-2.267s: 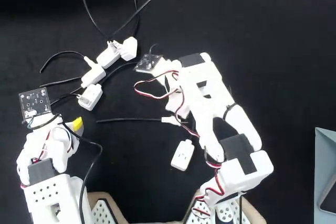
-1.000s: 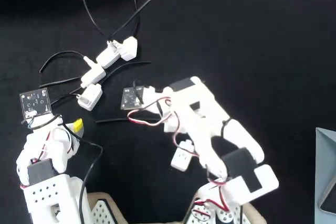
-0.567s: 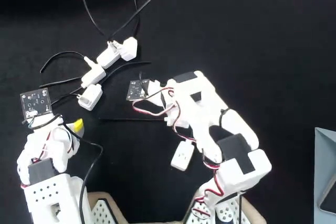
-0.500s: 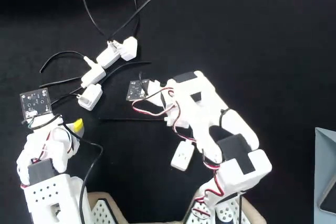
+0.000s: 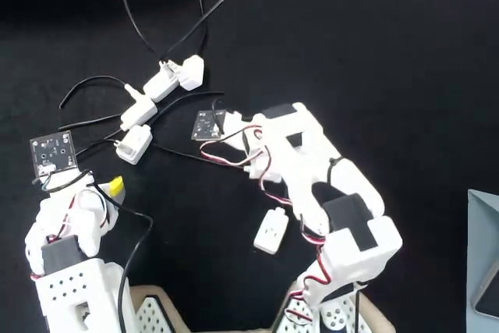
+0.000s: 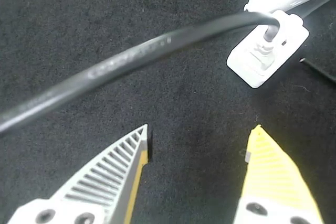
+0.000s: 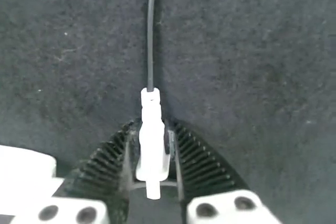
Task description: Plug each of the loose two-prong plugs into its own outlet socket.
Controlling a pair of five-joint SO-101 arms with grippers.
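Plug [image 7: 152, 140] sits clamped between the right gripper's [image 7: 152, 127] jaws, its length in line with them and its black cord [image 7: 151, 35] trailing ahead, while the empty socket [image 5: 271, 231] lies back beside that arm [image 5: 327, 185]; the left gripper's [image 6: 197, 142] jaws stand apart.

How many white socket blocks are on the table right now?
5. Far pair, touching each other; third block just nearer; fourth block ahead of the left arm; lone block beside the right arm. The right arm could hide more.
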